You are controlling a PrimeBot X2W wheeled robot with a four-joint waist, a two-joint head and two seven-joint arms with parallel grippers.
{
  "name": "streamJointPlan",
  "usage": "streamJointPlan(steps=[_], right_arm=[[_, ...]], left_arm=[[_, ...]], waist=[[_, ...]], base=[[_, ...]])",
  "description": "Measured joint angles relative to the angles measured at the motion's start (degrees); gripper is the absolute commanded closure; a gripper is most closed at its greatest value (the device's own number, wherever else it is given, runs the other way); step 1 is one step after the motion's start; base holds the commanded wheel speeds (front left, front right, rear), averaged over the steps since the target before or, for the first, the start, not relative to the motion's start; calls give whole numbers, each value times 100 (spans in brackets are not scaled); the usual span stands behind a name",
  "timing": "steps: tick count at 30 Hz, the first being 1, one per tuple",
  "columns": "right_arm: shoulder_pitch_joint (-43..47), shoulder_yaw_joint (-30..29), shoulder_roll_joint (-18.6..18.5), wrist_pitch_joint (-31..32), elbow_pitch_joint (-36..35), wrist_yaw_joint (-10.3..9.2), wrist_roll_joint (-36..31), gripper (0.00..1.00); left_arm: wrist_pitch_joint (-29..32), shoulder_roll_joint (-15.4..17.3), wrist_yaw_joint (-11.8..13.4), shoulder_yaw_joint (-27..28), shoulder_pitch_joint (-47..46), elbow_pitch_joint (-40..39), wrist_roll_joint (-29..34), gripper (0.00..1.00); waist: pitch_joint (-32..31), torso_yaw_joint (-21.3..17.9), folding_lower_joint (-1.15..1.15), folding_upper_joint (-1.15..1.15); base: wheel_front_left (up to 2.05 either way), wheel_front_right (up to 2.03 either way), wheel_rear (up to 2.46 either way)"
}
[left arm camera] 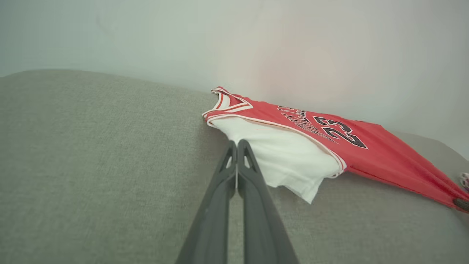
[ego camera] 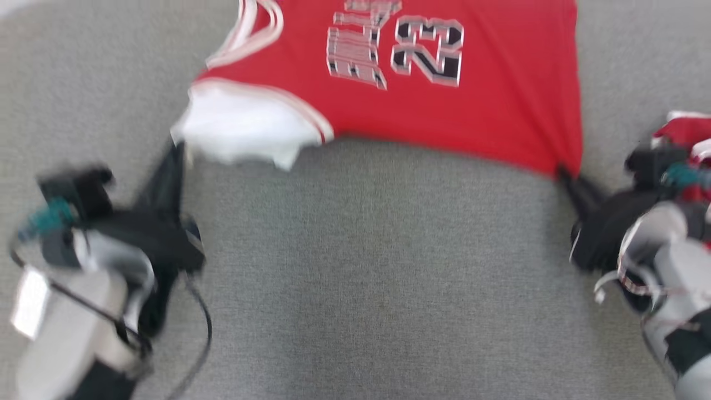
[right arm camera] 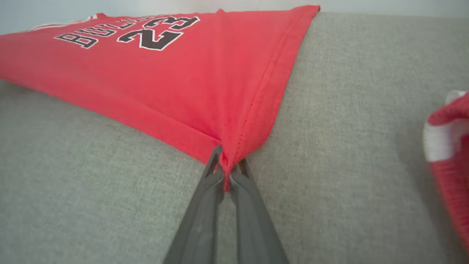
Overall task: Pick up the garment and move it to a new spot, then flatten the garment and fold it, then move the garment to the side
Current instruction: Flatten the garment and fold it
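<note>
On the left, the left tool (ego camera: 178, 149) is reaching in from the lower corner of the head view. Its two dark fingers are pressing tightly together, pinching the edge of a white panel (ego camera: 239, 130) at the near left corner of the red jersey (ego camera: 489, 105). In the left wrist view, the left tool (left arm camera: 237, 143) is meeting that white panel (left arm camera: 289, 157) right at its tips, with a pale wall (left arm camera: 146, 36) showing behind.

In the middle, the red jersey is lying spread across the far part of a gray fabric surface (ego camera: 361, 278), with the black number 23 facing up. Its near edge is stretching between the two tools.

On the right, the right tool (ego camera: 562, 173) is pinching the near right corner of the jersey. In the right wrist view, the right tool (right arm camera: 225, 165) is gripping bunched red hem, and the fabric is fanning out from its tips. Further right, a separate red and white cloth (ego camera: 686, 130) is resting beside the right arm.
</note>
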Motion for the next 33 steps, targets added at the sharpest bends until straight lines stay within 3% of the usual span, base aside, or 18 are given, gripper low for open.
streamJointPlan(steps=[16, 26, 33], right_arm=[[1995, 75, -13, 164, -309, -15, 210, 100], [3104, 124, -46, 442, -683, -261, 274, 100], [3325, 130, -211, 715, -961, -369, 355, 100]], left_arm=[[-65, 233, 313, -183, 2670, -795, -190, 100], [258, 375, 417, -436, 4042, -1399, -199, 100], [648, 545, 460, -488, 4598, -1864, -200, 100]], waist=[[-1341, 37, -1, -1], [-2145, 107, -1, -1], [-2405, 109, 0, -1]], base=[[0, 0, 0], [0, 0, 0], [0, 0, 0]])
